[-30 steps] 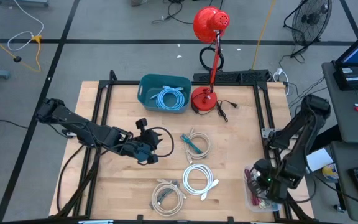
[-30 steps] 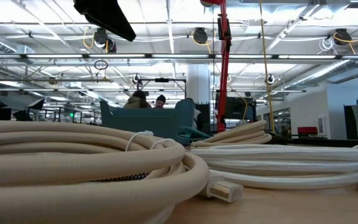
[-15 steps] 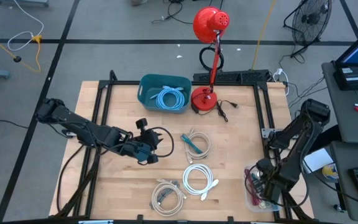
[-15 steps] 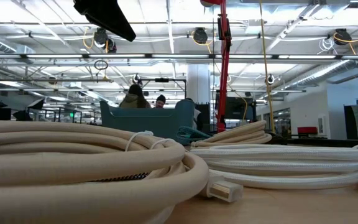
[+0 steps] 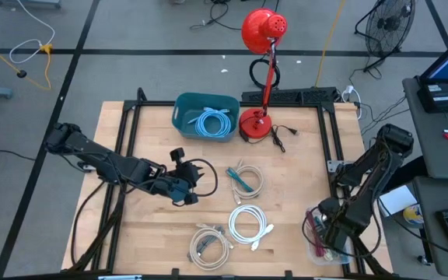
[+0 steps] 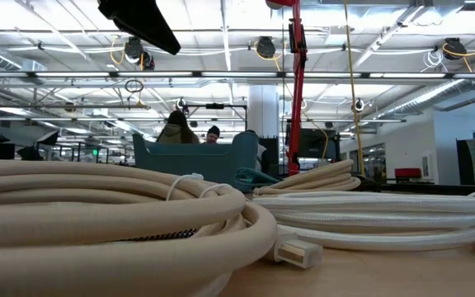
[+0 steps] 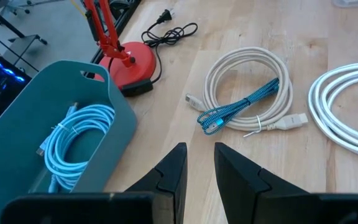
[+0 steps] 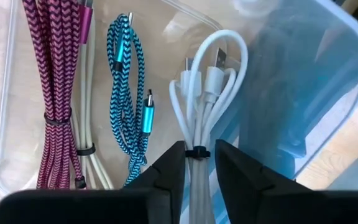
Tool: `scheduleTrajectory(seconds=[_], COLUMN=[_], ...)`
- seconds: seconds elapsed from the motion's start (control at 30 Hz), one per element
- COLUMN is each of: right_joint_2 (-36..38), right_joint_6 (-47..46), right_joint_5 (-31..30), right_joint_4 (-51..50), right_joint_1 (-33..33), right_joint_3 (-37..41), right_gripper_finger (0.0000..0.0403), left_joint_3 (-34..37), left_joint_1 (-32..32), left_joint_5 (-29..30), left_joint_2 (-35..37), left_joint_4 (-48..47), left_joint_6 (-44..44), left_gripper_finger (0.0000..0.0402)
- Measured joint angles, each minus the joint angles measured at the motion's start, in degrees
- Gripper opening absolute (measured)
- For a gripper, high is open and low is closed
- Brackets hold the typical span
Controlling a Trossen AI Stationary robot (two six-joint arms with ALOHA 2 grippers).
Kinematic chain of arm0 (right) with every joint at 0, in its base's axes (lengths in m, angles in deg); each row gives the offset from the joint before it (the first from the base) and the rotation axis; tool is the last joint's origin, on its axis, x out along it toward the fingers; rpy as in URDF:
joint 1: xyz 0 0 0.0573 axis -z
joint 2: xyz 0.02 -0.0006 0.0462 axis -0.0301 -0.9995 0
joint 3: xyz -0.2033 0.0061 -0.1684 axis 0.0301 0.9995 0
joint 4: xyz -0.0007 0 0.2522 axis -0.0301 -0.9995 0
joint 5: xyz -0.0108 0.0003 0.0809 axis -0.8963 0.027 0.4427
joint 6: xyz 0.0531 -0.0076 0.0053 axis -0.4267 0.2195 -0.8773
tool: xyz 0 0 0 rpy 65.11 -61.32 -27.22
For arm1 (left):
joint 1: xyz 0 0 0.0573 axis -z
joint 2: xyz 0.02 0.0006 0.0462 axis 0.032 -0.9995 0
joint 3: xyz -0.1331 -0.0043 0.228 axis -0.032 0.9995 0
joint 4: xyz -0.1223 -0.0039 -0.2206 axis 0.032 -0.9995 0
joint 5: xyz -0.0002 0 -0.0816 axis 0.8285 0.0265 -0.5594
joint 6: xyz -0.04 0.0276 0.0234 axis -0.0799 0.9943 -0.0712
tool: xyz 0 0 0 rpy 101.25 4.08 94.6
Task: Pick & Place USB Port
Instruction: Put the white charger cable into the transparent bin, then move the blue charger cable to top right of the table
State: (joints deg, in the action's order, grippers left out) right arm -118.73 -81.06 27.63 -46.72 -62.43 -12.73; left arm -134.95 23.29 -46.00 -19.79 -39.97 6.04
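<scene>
Left of the red lamp [image 5: 257,123], the left gripper [image 7: 198,163] hovered narrowly parted, holding nothing. Right of it, in the clear bin [image 8: 328,93], the right gripper [image 8: 197,163] straddled a white USB cable bundle [image 8: 205,93], slightly parted.

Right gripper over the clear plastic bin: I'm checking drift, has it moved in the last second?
Yes. The right gripper has shifted slightly right over the clear plastic bin, away from the white cable coils.

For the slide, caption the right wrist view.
Right gripper over clear plastic bin of bundled pink, blue, white cables.
</scene>
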Motion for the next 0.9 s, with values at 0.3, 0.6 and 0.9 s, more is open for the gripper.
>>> scheduleTrajectory(seconds=[0.3,0.6,0.9], right_joint_2=[1.1,7.0,14.1], right_joint_6=[2.5,4.3,10.0], right_joint_5=[0.0,-3.6,-19.2], right_joint_4=[-1.3,-5.8,-3.4], right_joint_1=[1.9,4.5,5.2], right_joint_3=[0.0,0.0,-0.5], right_gripper_finger=[0.0107,0.0121,0.0121], left_joint_3=[3.1,4.5,4.5], left_joint_1=[-1.0,-4.7,-4.6], left_joint_5=[-0.5,-4.5,-4.5], left_joint_2=[0.0,0.0,0.0], left_joint_4=[6.0,7.8,7.9], left_joint_6=[2.3,2.1,2.4], left_gripper_finger=[0.0085,0.0085,0.0086])
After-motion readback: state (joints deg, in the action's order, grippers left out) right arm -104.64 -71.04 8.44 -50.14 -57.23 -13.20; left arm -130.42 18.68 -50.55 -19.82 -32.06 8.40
